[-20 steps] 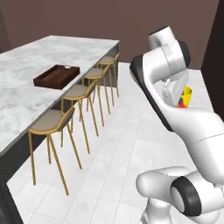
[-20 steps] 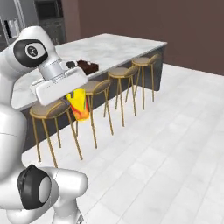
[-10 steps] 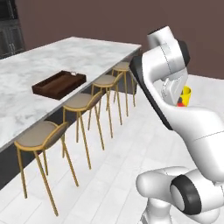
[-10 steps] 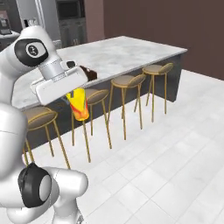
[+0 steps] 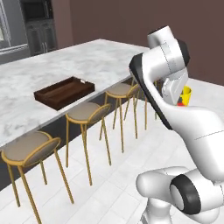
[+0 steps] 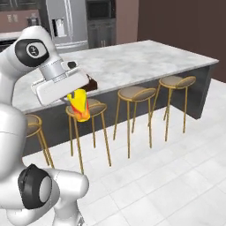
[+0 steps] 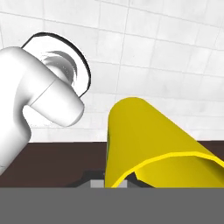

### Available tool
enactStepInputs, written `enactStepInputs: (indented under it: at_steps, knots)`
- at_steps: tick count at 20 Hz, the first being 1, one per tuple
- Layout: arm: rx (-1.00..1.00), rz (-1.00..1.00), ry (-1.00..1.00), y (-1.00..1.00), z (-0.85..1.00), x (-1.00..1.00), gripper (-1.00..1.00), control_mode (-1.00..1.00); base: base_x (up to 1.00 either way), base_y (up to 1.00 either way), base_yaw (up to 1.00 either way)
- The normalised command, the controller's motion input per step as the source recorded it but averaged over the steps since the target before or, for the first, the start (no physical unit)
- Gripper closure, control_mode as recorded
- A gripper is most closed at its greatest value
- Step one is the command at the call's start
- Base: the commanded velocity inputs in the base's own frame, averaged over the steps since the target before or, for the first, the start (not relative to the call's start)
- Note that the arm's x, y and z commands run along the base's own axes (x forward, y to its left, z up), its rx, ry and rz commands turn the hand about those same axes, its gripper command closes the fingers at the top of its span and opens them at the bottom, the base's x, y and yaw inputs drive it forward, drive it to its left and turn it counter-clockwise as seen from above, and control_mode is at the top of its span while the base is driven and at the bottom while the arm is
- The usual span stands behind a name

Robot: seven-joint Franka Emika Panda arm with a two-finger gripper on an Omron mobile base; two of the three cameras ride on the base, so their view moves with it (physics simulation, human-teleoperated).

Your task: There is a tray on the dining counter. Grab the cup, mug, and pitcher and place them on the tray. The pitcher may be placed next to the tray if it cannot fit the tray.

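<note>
- Step in hand: transport of the cup (image 6: 80,104) toward the tray (image 5: 64,92); cup carried high over the floor, well apart from the tabletop (image 5: 52,70).
- Jaws: closed on the yellow cup, seemingly at its rim, though the contact itself is hidden behind the hand; gripper (image 6: 76,98) held beside the arm's upper link.
- Cup, hand view (image 7: 153,140): yellow wall close to the lens, white floor tiles beyond.
- Tray: dark wood, empty as far as visible, near the stool-side edge of the marble tabletop.
- Next move, as judged: closer approach to the tabletop, reach over the stools (image 5: 87,111), cup lowered upright inside the tray's raised sides, then release.
- Room: row of gold-legged stools along the overhang, white tiled floor, dark brown wall, steel refrigerator (image 6: 66,22) behind.
</note>
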Motion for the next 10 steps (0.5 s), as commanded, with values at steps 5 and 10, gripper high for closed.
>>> enactStepInputs:
  at_steps: [5, 10]
  knots:
    - [0.00, 0.00, 0.00, 0.00, 0.00, 0.00, 1.00, 1.00, 0.66, -0.60, 0.40]
    - [0.00, 0.00, 0.00, 0.00, 0.00, 0.00, 1.00, 1.00, 0.60, -0.33, 0.37]
